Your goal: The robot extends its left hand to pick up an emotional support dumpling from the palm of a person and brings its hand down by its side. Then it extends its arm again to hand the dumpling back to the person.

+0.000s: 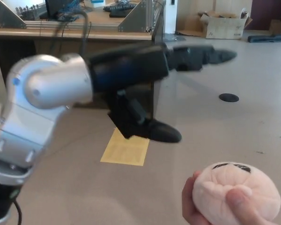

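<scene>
The left hand (pixel 178 89), fingers spread and empty, hangs above the dumpling (pixel 236 190), which the person's hand (pixel 203 208) grips; retreating calls for clearing it upward.

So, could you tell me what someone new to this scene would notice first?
The big silver and black left arm sweeps across the upper left, blurred, its robot hand open and holding nothing. At the lower right, a person's hand cups the pale pink dumpling, well below and apart from the robot hand. A yellow sheet lies on the floor between them, with a wooden desk behind.
</scene>
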You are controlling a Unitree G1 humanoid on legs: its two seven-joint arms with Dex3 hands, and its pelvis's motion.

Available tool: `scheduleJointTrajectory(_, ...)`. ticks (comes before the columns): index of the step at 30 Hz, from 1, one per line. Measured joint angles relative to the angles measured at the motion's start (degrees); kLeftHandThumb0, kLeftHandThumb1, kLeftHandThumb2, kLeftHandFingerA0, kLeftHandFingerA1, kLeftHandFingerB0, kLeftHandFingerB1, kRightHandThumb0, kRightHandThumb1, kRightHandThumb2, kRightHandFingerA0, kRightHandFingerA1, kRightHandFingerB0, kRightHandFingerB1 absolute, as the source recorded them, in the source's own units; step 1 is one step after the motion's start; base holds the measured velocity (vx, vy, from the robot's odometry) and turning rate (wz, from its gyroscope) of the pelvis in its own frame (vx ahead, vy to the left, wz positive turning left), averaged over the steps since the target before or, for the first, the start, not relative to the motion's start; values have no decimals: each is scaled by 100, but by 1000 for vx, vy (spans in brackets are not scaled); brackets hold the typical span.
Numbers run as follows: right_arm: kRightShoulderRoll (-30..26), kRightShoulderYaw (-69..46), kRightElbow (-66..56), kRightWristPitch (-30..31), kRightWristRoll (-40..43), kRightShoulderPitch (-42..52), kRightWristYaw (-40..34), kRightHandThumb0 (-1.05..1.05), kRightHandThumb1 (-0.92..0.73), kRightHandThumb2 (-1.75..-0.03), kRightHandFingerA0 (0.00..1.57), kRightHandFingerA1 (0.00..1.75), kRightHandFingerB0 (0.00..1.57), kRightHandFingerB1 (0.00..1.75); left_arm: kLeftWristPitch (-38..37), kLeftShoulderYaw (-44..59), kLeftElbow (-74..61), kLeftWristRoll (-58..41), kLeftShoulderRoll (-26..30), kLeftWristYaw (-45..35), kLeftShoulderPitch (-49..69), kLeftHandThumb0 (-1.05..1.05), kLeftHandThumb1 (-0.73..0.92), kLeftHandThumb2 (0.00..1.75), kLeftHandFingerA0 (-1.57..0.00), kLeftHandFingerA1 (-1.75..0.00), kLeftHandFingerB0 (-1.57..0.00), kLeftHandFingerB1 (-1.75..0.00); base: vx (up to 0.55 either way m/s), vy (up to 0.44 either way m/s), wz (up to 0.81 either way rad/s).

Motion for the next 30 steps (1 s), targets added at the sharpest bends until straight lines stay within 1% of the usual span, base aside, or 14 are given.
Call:
scheduleJointTrajectory(2, 12, 2, 0, -6, -1, -6, -5, -39, -61, -58, 79, 48, 61, 39, 21, 102, 39, -140, 16, -70, -11, -82, 51, 56, 0, -15, 0, -3, 0, 0, 0)
scheduleJointTrajectory(3, 21, 8, 1, -13, -7, -2, -9, -40, -60, -57, 81, 49, 60, 39, 64, 407, 84, -268, 124, -105, -31, -73, 42, 82, 0, -9, 0, -8, 0, 0, 0)
scheduleJointTrajectory(9, 28, 24, 14, -30, -28, 18, -27, -41, -60, -58, 83, 50, 60, 40, 272, 1645, 112, -751, 580, -210, 431, -73, 41, 81, 0, -7, 0, -7, 0, 0, 0)
scheduleJointTrajectory(10, 28, 25, 15, -34, -30, 21, -30, -42, -60, -57, 81, 49, 61, 39, 312, 1779, 113, -817, 635, -223, 525, -79, 39, 74, -4, -17, 0, -5, 0, 0, 0)
scheduleJointTrajectory(11, 29, 31, 17, -43, -32, 29, -35, -43, -59, -57, 81, 49, 61, 40, 379, 2040, 112, -946, 722, -258, 717, -70, 39, 84, 0, -20, 0, -10, 0, 0, 0)
scheduleJointTrajectory(12, 32, 33, 16, -46, -32, 31, -35, -43, -59, -57, 81, 49, 61, 40, 382, 2123, 106, -979, 738, -263, 798, -70, 39, 84, 0, -20, 0, -10, 0, 0, 0)
scheduleJointTrajectory(15, 62, 38, 15, -49, -31, 41, -34, -43, -59, -57, 81, 49, 61, 40, 346, 2492, 131, -1092, 706, -272, 1553, -70, 39, 84, 0, -20, 0, -10, 0, 0, 0)
scheduleJointTrajectory(16, 76, 37, 15, -50, -30, 46, -34, -41, -58, -57, 81, 49, 59, 40, 322, 2603, 150, -1118, 669, -273, 1849, -72, 43, 80, -1, -21, 0, -4, 0, 0, 0)
scheduleJointTrajectory(22, 95, 35, 16, -58, -28, 85, -34, -40, -59, -57, 82, 49, 60, 39, 100, 2937, 546, -1202, 392, -248, 3249, -70, 43, 80, -1, -24, 0, -7, 0, 0, 0)
scheduleJointTrajectory(23, 96, 34, 16, -58, -28, 98, -34, -45, -49, -79, 73, 62, 53, 53, 38, 2974, 668, -1202, 319, -237, 3530, -62, 40, 73, -6, -39, -4, -17, 0, 0, 0)
scheduleJointTrajectory(24, 99, 33, 16, -59, -28, 112, -34, -45, -49, -80, 74, 62, 53, 53, -25, 3019, 797, -1203, 237, -213, 3790, -57, 36, 70, -10, -42, -3, -28, 0, 0, 0)
scheduleJointTrajectory(25, 100, 32, 16, -61, -27, 125, -34, -47, -49, -80, 72, 62, 52, 53, -105, 3063, 946, -1202, 154, -185, 4049, -29, 34, 89, -5, -49, 0, -46, 0, 0, 0)
scheduleJointTrajectory(29, 104, 25, 15, -77, -26, 247, -34, -47, -49, -80, 72, 62, 52, 53, -463, 3215, 1758, -1173, -234, 100, 4908, -29, 34, 89, -5, -49, 0, -46, 0, 0, 0)
scheduleJointTrajectory(30, 105, 25, 15, -80, -26, 284, -34, -44, -49, -79, 73, 62, 53, 53, -557, 3241, 1970, -1160, -318, 185, 5093, -55, 50, 55, -25, -36, -18, -28, 0, 0, 0)
